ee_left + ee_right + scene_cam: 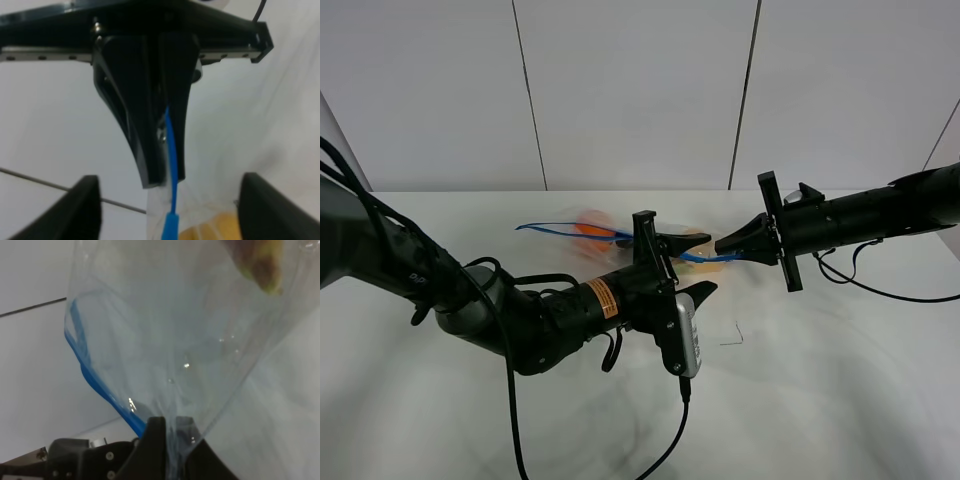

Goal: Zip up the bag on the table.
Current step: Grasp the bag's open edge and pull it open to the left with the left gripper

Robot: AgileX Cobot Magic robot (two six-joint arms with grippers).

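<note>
The clear bag (pixel 588 228) with orange produce inside hangs stretched above the white table (pixel 840 400), blurred at its left end. Its blue seal strip (pixel 620 236) runs right toward both grippers. My right gripper (pixel 724 247) is shut on the bag's right end; in the right wrist view its fingers (pixel 155 437) pinch the clear plastic (pixel 175 315) beside the blue strip (pixel 100 385). My left gripper (pixel 708 263) is open, one finger on each side of the strip. In the left wrist view the left gripper (pixel 170 192) faces the shut right gripper (pixel 161 180), with the strip (pixel 171 150) between.
A small dark wire-like scrap (pixel 732 338) lies on the table in front of the grippers. A black cable (pixel 880 290) trails under the right arm, and another (pixel 515 420) hangs from the left arm. White wall panels (pixel 640 90) stand behind the table.
</note>
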